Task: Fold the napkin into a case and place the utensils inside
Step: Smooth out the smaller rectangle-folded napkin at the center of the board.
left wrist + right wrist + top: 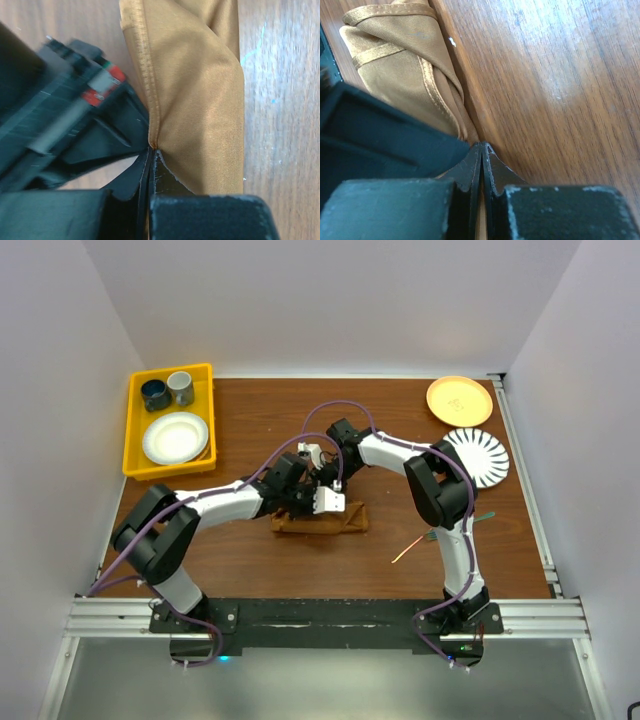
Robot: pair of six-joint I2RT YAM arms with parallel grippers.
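Top view: the soft rust-brown cloth napkin lies mid-way across the brown wooden surface, already folded down to a narrow strip close to the shape of the case. Both arms bend inward so that my left hand and right hand meet over its far long edge. I judge I am pinning or tucking that edge so the pocket keeps its shape. The thin, shiny metal utensils lie on the surface to the right of the napkin, well apart from it and near the right arm, so none is in the case yet. The yellow plastic tray at the far left and the round orange plate at the far right stand clear of the work.

Left wrist view: the left hand is pinched fully together on the stitched hem of the napkin. The hem runs straight down into the fingertips. The cloth bulges away from that point, which suggests the grip is holding the layers together.

Right wrist view: the right hand is also closed tight, its tips low against the surface right at the edge of the napkin. The folded layers end at the fingertips, but I cannot tell whether any cloth is caught between them.
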